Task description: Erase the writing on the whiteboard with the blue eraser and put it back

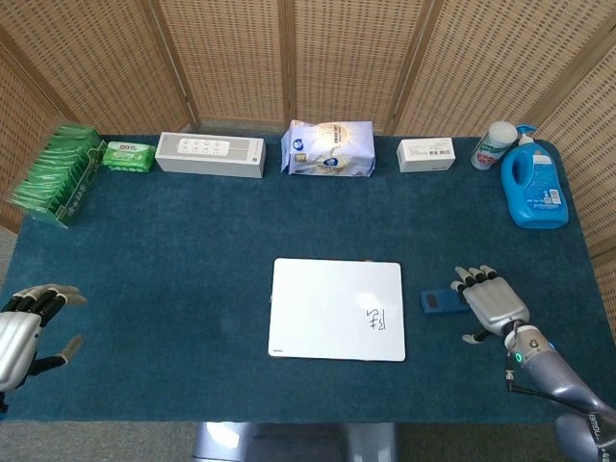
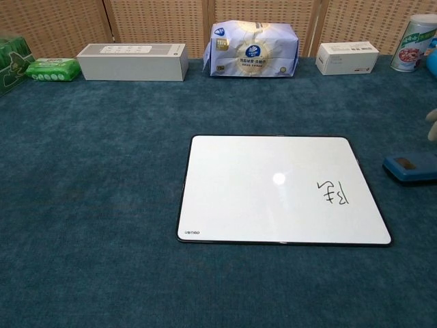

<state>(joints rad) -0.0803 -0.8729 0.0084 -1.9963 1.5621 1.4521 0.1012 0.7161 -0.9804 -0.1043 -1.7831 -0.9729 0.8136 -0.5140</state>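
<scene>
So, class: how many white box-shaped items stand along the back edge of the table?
2: a long white box left of the tissue pack, and a small white box right of it.

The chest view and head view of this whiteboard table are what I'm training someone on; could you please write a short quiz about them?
1. True or false: the black writing has been wiped off the white rectangular whiteboard.
2. Where does the flat blue eraser lie? A) on the whiteboard B) on the blue cloth beside the whiteboard's right edge C) against the blue detergent bottle
3. Fill in: the right hand lies over the eraser's ____ end.

Key: 1 false; 2 B; 3 right. The hand does not grip the eraser.
</scene>
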